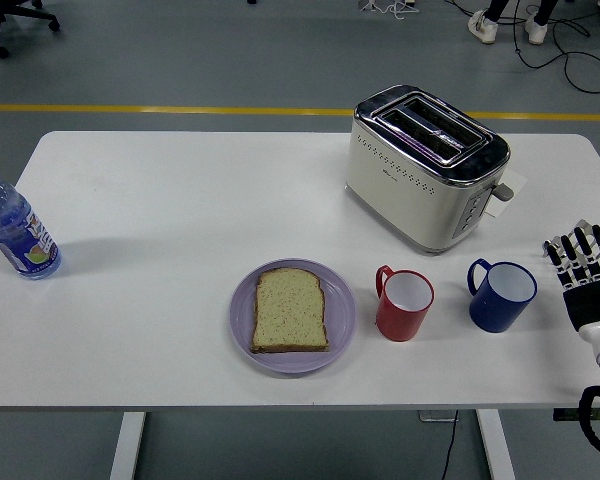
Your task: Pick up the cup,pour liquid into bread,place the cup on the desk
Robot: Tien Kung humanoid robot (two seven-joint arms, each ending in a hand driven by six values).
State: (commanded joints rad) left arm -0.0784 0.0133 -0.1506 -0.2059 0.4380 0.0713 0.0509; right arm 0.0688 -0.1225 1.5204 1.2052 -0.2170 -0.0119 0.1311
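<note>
Right hand (583, 275) shows at the surface's right edge in the head view, fingers spread and pointing up, grasping nothing; it sits to the right of the blue cup (501, 295) with a clear gap between them, and no left hand is in view. Taking the blue cup as landmark: it stands upright on the white surface (180, 200), its handle turned to the upper left, away from the hand, which leaves the plain wall of the cup facing the fingers. Just to its left stands a red cup (404, 304), also upright, white inside, handle likewise to the upper left. Further left of that lies a slice of bread (291, 310) flat on a purple plate (341, 318), near enough to the red cup that a tilt over the plate would need only a short carry. Behind the blue cup, toward the far side, stands a cream toaster (423, 168), its slots empty as far as can be seen. Far to the left, at the surface's edge, stands a water bottle (16, 227). Whether either cup holds liquid cannot be told. Both cups standing on the surface with the hand free beside them would fit a moment ahead of a grasp as well as one following a set-down.
</note>
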